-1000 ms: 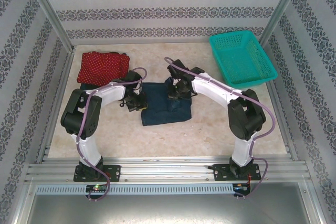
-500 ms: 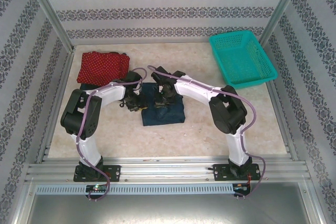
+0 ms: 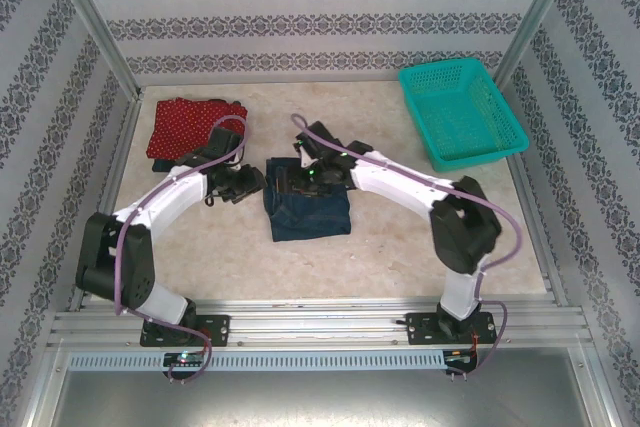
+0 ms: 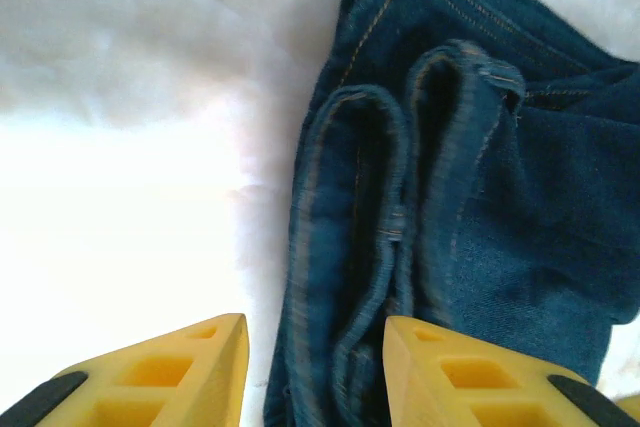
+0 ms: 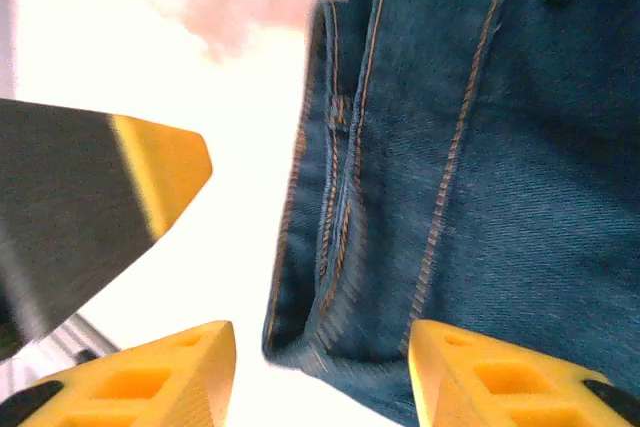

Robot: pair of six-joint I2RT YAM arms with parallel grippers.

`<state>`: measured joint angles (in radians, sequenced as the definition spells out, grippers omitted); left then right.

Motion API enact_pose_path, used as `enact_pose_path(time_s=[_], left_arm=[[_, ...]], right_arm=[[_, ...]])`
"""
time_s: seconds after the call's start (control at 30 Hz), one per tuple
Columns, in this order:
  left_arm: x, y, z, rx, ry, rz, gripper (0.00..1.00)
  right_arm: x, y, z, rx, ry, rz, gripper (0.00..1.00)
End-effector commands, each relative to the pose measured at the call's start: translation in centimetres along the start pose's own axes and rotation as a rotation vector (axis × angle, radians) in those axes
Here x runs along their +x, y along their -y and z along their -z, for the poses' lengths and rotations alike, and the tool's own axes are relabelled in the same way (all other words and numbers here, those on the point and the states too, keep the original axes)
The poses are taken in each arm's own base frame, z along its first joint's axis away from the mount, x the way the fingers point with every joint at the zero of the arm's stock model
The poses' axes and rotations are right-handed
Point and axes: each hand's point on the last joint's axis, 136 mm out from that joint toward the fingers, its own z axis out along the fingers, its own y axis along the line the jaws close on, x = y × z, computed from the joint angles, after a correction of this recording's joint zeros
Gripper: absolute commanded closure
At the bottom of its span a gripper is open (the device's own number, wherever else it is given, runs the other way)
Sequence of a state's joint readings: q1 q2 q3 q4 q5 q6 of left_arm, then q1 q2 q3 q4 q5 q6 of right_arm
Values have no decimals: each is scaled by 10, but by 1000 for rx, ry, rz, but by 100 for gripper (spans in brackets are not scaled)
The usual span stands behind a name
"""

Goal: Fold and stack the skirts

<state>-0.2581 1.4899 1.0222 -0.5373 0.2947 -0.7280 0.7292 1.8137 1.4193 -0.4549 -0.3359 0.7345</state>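
The folded denim skirt (image 3: 308,209) lies central on the counter (image 3: 420,237). Off its nine o'clock edge sits the left tool (image 4: 315,332), jaws parted; the right tool (image 5: 315,337), likewise parted and seemingly empty, hovers nearer, over its eleven o'clock corner.

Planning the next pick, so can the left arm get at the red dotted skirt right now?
Probably yes. The red dotted skirt lies just beyond the left claw, which is open, with nothing lying between them.

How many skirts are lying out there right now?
2 plainly: a red dotted skirt at the far left, and a folded denim skirt in the middle. Others may be hidden beneath them.
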Motion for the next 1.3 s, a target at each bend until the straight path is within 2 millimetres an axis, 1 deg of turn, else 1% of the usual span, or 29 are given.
enact_pose_path(time_s=[0.0,0.07,0.1,0.13,0.2,0.27,0.37,0.4,0.47,0.5,0.53,0.57,0.6,0.67,0.73,0.77,0.8,0.83,0.87,0.9,0.93,0.97,1.0,1.03,1.07,1.1,1.17,1.2,1.27], left_arm=[[-3,3,10,28,41,31,59],[0,19,14,95,25,19,61],[2,30,15,124,15,-1,62],[5,41,17,145,11,-21,63],[11,63,19,198,-6,-61,63],[21,87,17,277,-44,-85,64],[39,113,6,362,-116,-92,65],[47,119,1,378,-142,-97,65],[64,123,-13,383,-198,-108,65],[71,118,-23,363,-226,-104,65],[78,105,-36,321,-255,-87,65],[86,84,-51,246,-285,-63,65],[90,62,-63,172,-305,-46,65],[95,17,-84,31,-346,-14,67],[86,-2,-97,-15,-349,-12,68],[77,-4,-101,-18,-341,-21,68],[67,-1,-105,-11,-329,-38,67],[55,4,-108,-10,-324,-66,67],[41,18,-110,1,-316,-105,67],[31,30,-110,15,-319,-139,66],[21,49,-109,44,-321,-178,64],[12,67,-104,74,-318,-219,60],[7,81,-97,92,-308,-256,56],[2,92,-87,107,-289,-289,50],[-2,100,-76,121,-263,-311,45],[-3,103,-66,128,-242,-316,41],[2,100,-46,142,-207,-310,32],[6,98,-38,155,-196,-304,30],[24,84,-25,175,-189,-277,27]], right_arm=[[-33,19,26,-22,138,12,49],[-38,48,26,46,128,8,55],[-40,60,22,60,106,12,64],[-41,68,18,64,84,11,70],[-41,78,9,60,34,19,78],[-46,83,1,65,-2,32,86],[-56,91,-12,93,-22,43,91],[-59,96,-17,109,-30,38,92],[-63,119,-29,200,-49,1,96],[-63,131,-32,245,-54,-21,98],[-59,148,-35,308,-69,-61,100],[-53,161,-37,344,-85,-95,100],[-47,168,-38,358,-95,-117,100],[-27,171,-38,346,-106,-159,100],[-7,160,-36,292,-102,-215,100],[2,148,-34,243,-91,-249,100],[8,135,-34,191,-78,-276,100],[12,116,-33,125,-56,-301,100],[16,98,-33,64,-39,-321,99],[19,83,-33,19,-29,-333,97],[21,69,-32,-17,-16,-337,95],[20,63,-28,-22,10,-347,93],[17,62,-22,-9,46,-349,89],[13,69,-12,31,98,-351,83],[7,77,2,74,160,-349,77],[4,86,13,108,204,-343,73],[1,104,31,156,261,-330,61],[2,112,35,167,260,-322,58],[10,133,40,205,219,-336,55]])
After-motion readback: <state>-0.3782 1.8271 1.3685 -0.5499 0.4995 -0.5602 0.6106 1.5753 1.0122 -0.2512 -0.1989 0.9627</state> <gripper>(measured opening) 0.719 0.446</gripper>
